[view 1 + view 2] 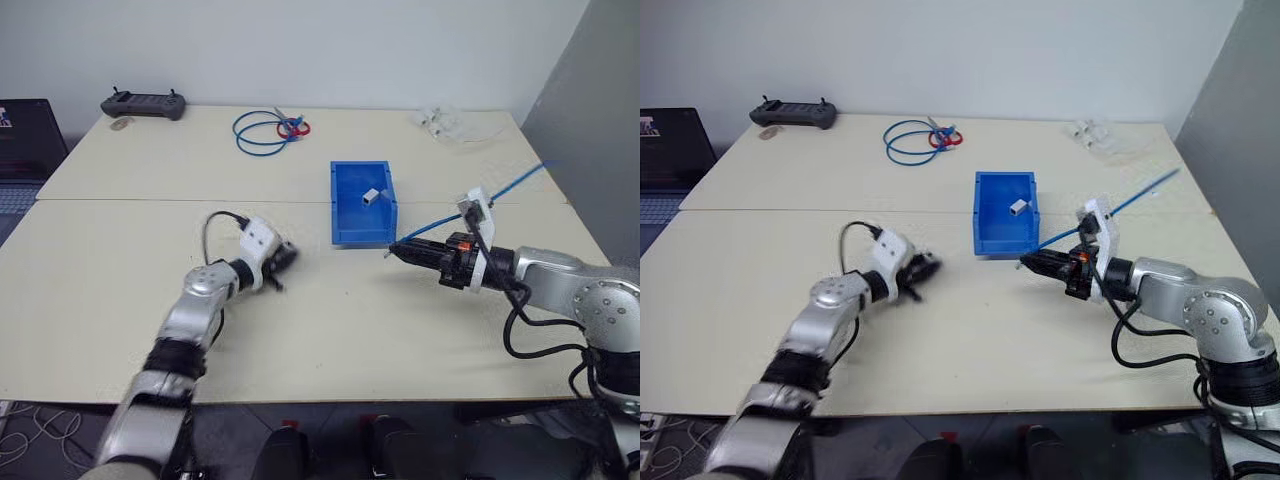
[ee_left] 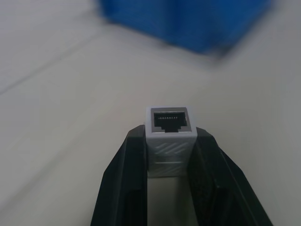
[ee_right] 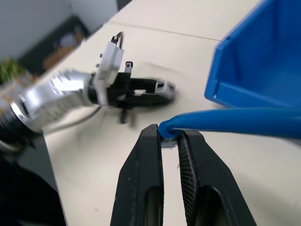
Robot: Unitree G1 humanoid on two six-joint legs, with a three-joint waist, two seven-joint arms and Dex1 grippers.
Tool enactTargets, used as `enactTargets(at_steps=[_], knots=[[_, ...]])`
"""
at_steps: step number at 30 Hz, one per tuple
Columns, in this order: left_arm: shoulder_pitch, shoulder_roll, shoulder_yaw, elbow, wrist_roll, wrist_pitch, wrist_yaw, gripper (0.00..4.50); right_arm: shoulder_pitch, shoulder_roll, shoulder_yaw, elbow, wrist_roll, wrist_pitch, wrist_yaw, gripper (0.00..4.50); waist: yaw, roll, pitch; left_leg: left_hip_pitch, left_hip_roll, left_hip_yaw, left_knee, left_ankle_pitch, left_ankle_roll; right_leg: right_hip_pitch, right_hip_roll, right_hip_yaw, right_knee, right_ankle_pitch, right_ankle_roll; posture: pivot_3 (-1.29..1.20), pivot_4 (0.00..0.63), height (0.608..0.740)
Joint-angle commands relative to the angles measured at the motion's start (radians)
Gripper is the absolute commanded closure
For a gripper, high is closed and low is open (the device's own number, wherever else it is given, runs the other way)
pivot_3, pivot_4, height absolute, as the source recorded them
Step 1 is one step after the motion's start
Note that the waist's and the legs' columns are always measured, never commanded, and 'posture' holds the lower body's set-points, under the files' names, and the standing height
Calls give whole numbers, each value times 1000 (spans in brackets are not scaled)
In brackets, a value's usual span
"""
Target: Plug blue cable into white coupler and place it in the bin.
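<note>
In the left eye view, 2 pale cream tables (image 1: 150,300) stand pushed together. The small bright blue open-top plastic bin (image 1: 346,214) sits across the seam, with a small greyish-white block (image 1: 372,196) lying inside it. The left gripper (image 1: 284,262) hangs low over the table, well to the left of the bin, pointing toward it. The right gripper (image 1: 397,249) is near the bin's front right corner, pointing left; the thin light-blue cable (image 1: 515,181) runs from it up and back to the right, off the table edge. On the far table lie a coiled darker-blue cable loop with red-handled scissors (image 1: 268,131), a black handheld controller (image 1: 144,104) and a clear plastic bag (image 1: 443,123).

The left wrist view has the 2 black fingers (image 2: 123,179) clamped on the sides of the tiny white plastic rectangular coupler (image 2: 170,136), its dark socket facing the camera.

The right wrist view shows that gripper's jaws pinched on the cable's plug end (image 3: 167,140), the cable bending away beside the bin wall. The left gripper with the coupler lies ahead, apart from the plug.
</note>
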Motion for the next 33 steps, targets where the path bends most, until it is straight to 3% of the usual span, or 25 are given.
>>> enactTargets(at_steps=[1,8,18,33], knots=[[-32,-28,-86,-82,-38,11,-191,3717,-37,-10,112,-37,-167,-96,136,4328,8,0,0,0,0,-1,1,0,0,1,0,-1,0,-1,2,0,150,740],[-135,-169,-178,97,50,-106,-253,3717,-15,-4,253,-20,-396,-200,247,4328,9,0,0,-1,-4,1,4,0,1,1,1,1,-1,0,5,0,150,740],[-128,-156,-177,111,65,-123,-322,3717,56,58,256,17,-538,-224,243,4328,0,0,0,-1,0,-1,3,0,1,0,2,0,1,-1,4,0,150,740],[-115,-155,-169,106,66,-114,-307,3717,56,126,261,13,-592,-205,292,4328,-1,0,0,0,-1,0,4,0,1,1,2,1,1,-1,4,0,150,740]])
